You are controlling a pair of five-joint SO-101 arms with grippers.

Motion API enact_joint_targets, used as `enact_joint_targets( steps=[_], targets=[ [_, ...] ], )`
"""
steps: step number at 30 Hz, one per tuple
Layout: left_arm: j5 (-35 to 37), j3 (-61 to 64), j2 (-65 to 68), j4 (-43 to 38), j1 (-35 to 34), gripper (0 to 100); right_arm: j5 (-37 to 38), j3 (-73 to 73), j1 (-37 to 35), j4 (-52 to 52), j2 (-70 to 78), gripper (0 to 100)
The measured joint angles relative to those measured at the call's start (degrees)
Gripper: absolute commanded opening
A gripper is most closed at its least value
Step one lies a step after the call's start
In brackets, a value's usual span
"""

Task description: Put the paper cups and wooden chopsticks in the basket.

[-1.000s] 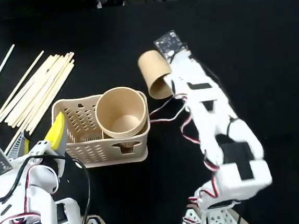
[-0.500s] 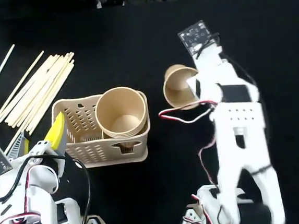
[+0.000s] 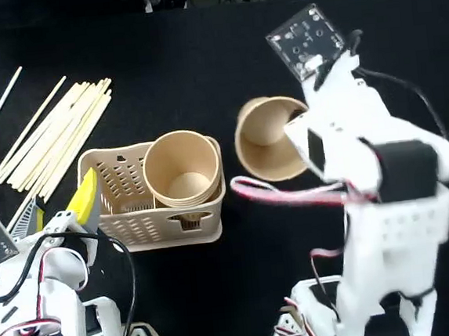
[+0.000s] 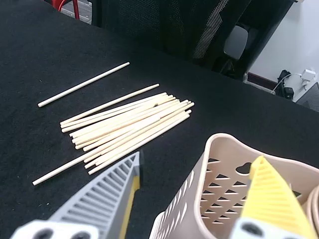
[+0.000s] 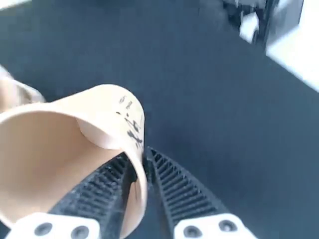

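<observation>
From my right wrist cam, the claw (image 5: 144, 164) is clamped on the cup's (image 5: 60, 134) rim. One ribbed finger (image 5: 97, 186) is inside the mouth and the other sits outside against the wall, with the paper pinched between them. The cup's open mouth faces the camera and I can see its inside bottom. There's some dark print on the outer wall right by the grip. Black surface (image 5: 224, 99) behind it. There's a pale blur at one edge and I can't tell what it is.
</observation>
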Motion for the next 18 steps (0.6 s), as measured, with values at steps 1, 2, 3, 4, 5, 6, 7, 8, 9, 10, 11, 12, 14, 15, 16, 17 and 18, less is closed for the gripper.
enact_joint_targets(
  steps=[1, 2, 3, 4, 5, 6, 7, 8, 9, 10, 11, 12, 14, 15, 16, 17, 18],
  targets=[
    [0.0, 0.0, 0.0, 0.0, 0.0, 34, -1.0, -3.2, -1.6, 0.6, -0.1, 1.2],
    [0.0, 0.0, 0.0, 0.0, 0.0, 34, -1.8, -5.8, -2.7, 0.7, -0.6, 1.2],
    [0.0, 0.0, 0.0, 0.0, 0.0, 34, -2.5, -7.9, -3.9, 0.7, -1.3, 1.2],
    [0.0, 0.0, 0.0, 0.0, 0.0, 34, -2.9, -9.7, -4.8, 0.7, -2.1, 1.2],
    [0.0, 0.0, 0.0, 0.0, 0.0, 34, -3.4, -11.1, -5.6, 0.7, -3.0, 1.2],
    [0.0, 0.0, 0.0, 0.0, 0.0, 34, -4.2, -12.0, -7.0, 0.7, -3.7, 1.2],
    [0.0, 0.0, 0.0, 0.0, 0.0, 34, -5.0, -12.5, -8.4, 0.7, -4.1, 1.2],
    [0.0, 0.0, 0.0, 0.0, 0.0, 34, -5.7, -12.7, -9.9, 0.7, -4.3, 1.2],
    [0.0, 0.0, 0.0, 0.0, 0.0, 34, -6.3, -12.7, -11.6, 0.7, -4.4, 1.2],
    [0.0, 0.0, 0.0, 0.0, 0.0, 34, -6.6, -12.7, -13.2, 0.7, -4.2, 1.2],
    [0.0, 0.0, 0.0, 0.0, 0.0, 34, -6.8, -12.6, -14.9, 0.7, -4.0, 1.2],
    [0.0, 0.0, 0.0, 0.0, 0.0, 34, -6.9, -12.2, -16.4, 0.7, -4.0, 1.2],
    [0.0, 0.0, 0.0, 0.0, 0.0, 34, -7.1, -11.1, -19.3, 0.8, -4.4, 1.2],
    [0.0, 0.0, 0.0, 0.0, 0.0, 34, -7.1, -10.2, -20.4, 0.8, -4.7, 1.2],
    [0.0, 0.0, 0.0, 0.0, 0.0, 34, -7.4, -9.5, -21.2, 0.8, -4.7, 1.2],
    [0.0, 0.0, 0.0, 0.0, 0.0, 34, -7.8, -8.6, -21.8, 0.9, -4.7, 1.2],
    [0.0, 0.0, 0.0, 0.0, 0.0, 34, -8.3, -7.8, -22.1, 0.9, -4.3, 1.2]
  ],
)
